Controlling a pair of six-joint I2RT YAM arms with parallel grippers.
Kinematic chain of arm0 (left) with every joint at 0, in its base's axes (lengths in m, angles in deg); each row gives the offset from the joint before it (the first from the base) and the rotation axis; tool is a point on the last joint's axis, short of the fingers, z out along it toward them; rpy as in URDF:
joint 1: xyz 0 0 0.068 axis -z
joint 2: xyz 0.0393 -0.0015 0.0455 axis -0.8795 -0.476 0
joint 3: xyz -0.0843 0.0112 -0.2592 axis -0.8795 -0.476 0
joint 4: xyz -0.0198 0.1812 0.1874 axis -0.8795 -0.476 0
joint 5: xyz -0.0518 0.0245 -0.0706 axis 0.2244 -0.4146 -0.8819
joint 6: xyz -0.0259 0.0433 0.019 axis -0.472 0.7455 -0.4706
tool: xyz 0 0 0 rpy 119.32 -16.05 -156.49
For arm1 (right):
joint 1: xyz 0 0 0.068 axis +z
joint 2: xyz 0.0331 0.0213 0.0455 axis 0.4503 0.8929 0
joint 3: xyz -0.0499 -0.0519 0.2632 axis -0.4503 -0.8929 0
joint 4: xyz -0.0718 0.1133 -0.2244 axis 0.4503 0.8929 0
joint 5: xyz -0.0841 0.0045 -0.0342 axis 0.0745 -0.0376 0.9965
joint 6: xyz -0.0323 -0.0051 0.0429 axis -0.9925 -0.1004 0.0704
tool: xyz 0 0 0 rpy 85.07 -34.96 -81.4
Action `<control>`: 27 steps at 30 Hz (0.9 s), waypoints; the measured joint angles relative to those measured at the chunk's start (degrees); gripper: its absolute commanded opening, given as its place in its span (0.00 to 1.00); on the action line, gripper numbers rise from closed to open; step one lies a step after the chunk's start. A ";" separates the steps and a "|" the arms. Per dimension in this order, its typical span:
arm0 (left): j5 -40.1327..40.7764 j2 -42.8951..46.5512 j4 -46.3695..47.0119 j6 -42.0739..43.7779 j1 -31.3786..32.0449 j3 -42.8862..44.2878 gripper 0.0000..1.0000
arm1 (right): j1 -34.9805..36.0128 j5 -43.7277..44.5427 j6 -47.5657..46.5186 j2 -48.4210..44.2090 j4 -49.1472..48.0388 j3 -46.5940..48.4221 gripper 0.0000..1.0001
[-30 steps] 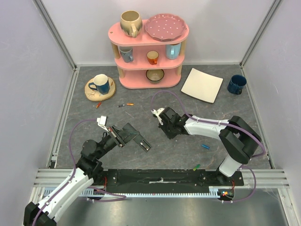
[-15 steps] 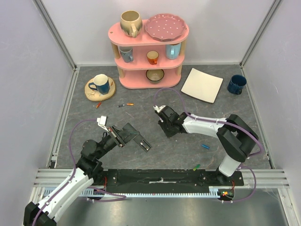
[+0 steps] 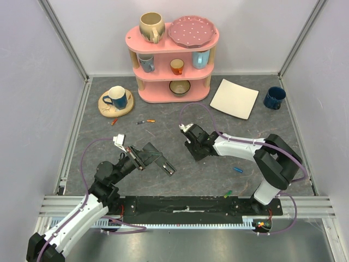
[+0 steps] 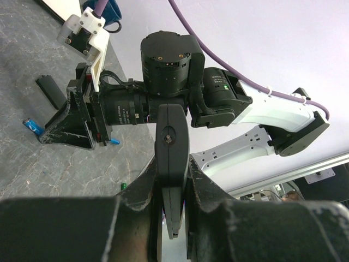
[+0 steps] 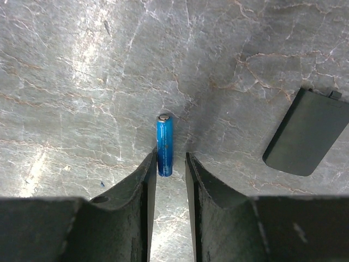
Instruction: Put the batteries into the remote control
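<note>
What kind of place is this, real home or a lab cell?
Most likely a lab robot cell: plain white panels in aluminium frame posts box in the table, the left arm and right arm bolt to a rail at its near edge, and the pink shelf of crockery looks like a staged prop.

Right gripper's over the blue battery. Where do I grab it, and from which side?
Take the blue battery across its middle, from above. It lies flat on the table, its length in line with the right gripper's open gap, so the fingers close on its round sides. Only its near end is between the tips; ease forward first.
</note>
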 measured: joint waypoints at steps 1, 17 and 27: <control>0.00 -0.09 0.04 0.00 0.00 0.00 0.02 | 0.00 -0.02 -0.02 -0.09 0.17 -0.11 0.33; 0.00 -0.28 0.52 0.00 0.00 0.00 0.02 | 0.00 -1.64 -0.61 1.20 3.74 2.14 0.00; 0.85 -5.81 7.58 -0.09 0.00 0.00 0.02 | 0.00 -3.02 -0.13 -3.45 19.78 8.52 0.00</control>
